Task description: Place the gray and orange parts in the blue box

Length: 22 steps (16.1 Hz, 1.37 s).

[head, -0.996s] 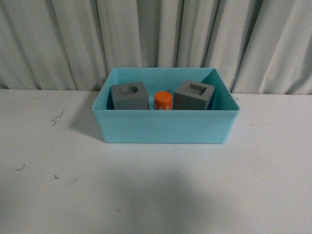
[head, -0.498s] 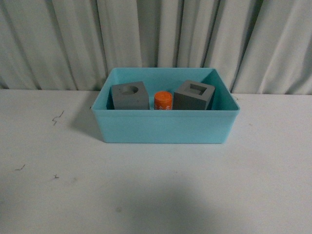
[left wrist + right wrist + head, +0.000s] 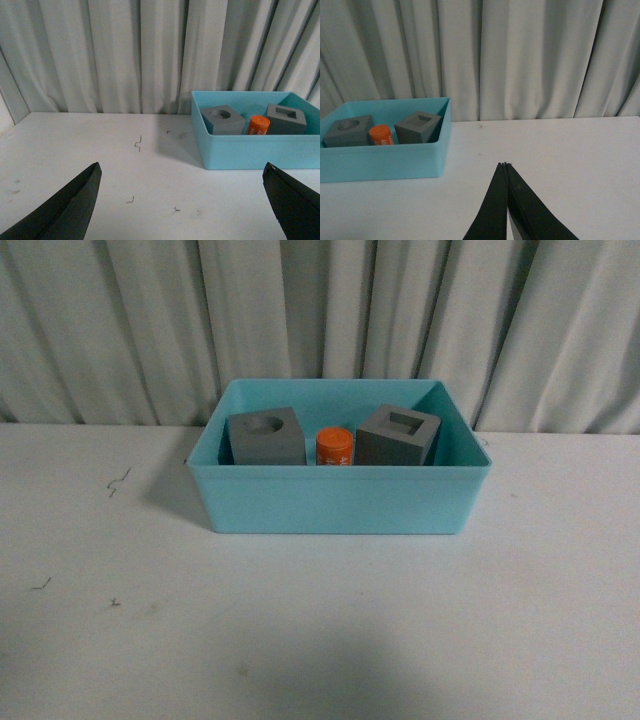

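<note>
White table [image 3: 320, 640], few small dark specks; blue box [image 3: 340, 502] sits directly on it.

Left gripper [image 3: 182, 210]: two black wedge-shaped fingers [image 3: 65, 212] spread wide apart, one at each lower corner of the left wrist view; nothing between them; raised off the surface
Right gripper [image 3: 506, 166]: two black tapered fingers [image 3: 490, 210] pressed together, tips meeting in a point; nothing held; seen only in the right wrist view
Arms: neither arm shows in the front view; wrists and upper links out of sight in every view
</note>
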Tool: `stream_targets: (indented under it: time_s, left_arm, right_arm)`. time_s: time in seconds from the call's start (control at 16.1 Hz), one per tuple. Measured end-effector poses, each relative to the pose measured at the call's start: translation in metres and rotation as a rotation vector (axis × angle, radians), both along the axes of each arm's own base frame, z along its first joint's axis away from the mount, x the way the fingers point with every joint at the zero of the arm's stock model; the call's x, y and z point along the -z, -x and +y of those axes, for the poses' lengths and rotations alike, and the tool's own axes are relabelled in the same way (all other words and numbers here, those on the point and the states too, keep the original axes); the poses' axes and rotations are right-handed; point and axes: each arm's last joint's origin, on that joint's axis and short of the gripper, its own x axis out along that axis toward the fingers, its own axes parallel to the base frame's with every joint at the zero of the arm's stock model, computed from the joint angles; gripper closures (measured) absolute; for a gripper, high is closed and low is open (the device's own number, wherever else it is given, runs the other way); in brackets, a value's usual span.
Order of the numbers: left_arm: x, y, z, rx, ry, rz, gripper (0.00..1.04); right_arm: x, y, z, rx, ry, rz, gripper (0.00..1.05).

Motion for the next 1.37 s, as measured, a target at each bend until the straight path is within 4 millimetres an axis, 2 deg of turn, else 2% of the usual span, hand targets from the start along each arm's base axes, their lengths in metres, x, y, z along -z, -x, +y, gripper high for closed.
stream_targets:
  time_s: [0.44, 0.5, 0.56, 1.0, 1.06, 1.37]
  left_arm:
    - [0.0, 0.0, 0.0, 0.0, 0.0, 0.0, 0.07]
    - [0.0, 0.0, 0.0, 0.001, 0.0, 0.0, 0.07]
    - [0.0, 0.0, 0.0, -0.001, 0.0, 0.0, 0.07]
    - [0.0, 0.0, 0.0, 0.001, 0.0, 0.0, 0.07]
    - [0.0, 0.0, 0.0, 0.001, 0.0, 0.0, 0.07]
    - [0.0, 0.0, 0.0, 0.0, 0.0, 0.0, 0.07]
  right_arm:
    - [0.001, 0.009, 0.0, 0.0, 0.0, 0.002, 1.03]
    - [0.006, 0.014, 0.0, 0.0, 0.0, 0.049, 1.03]
    - [0.004, 0.019, 0.0, -0.002, 0.0, 0.013, 1.03]
    - [0.004, 0.019, 0.0, -0.002, 0.002, 0.009, 1.03]
    - [0.004, 0.019, 0.0, -0.002, 0.002, 0.008, 0.99]
    - [0.004, 0.019, 0.0, -0.002, 0.002, 0.009, 0.41]
